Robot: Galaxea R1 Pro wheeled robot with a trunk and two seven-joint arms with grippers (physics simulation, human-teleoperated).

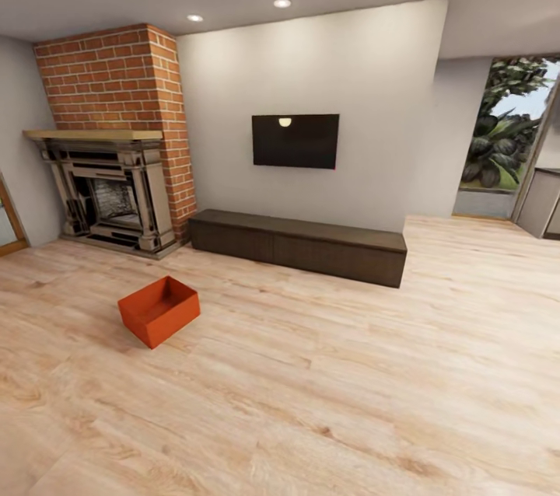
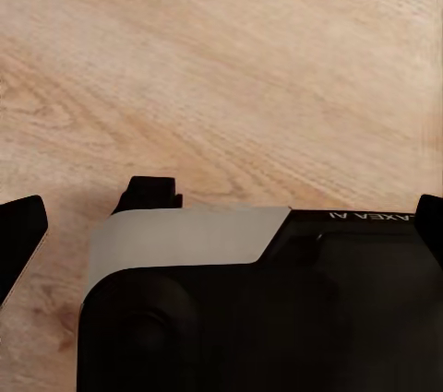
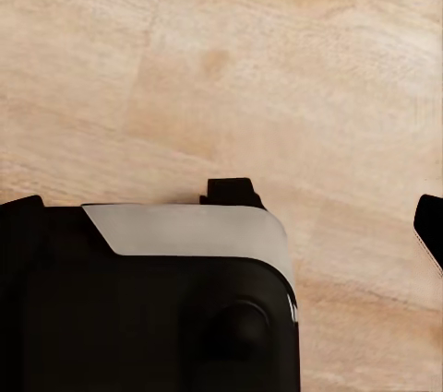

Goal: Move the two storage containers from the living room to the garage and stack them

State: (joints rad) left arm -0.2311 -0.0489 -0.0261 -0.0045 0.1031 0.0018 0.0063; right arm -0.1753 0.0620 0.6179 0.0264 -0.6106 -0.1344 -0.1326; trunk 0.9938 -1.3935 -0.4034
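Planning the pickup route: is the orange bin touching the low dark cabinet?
Apart. The head view shows bare wood floor between the orange bin and the cabinet.
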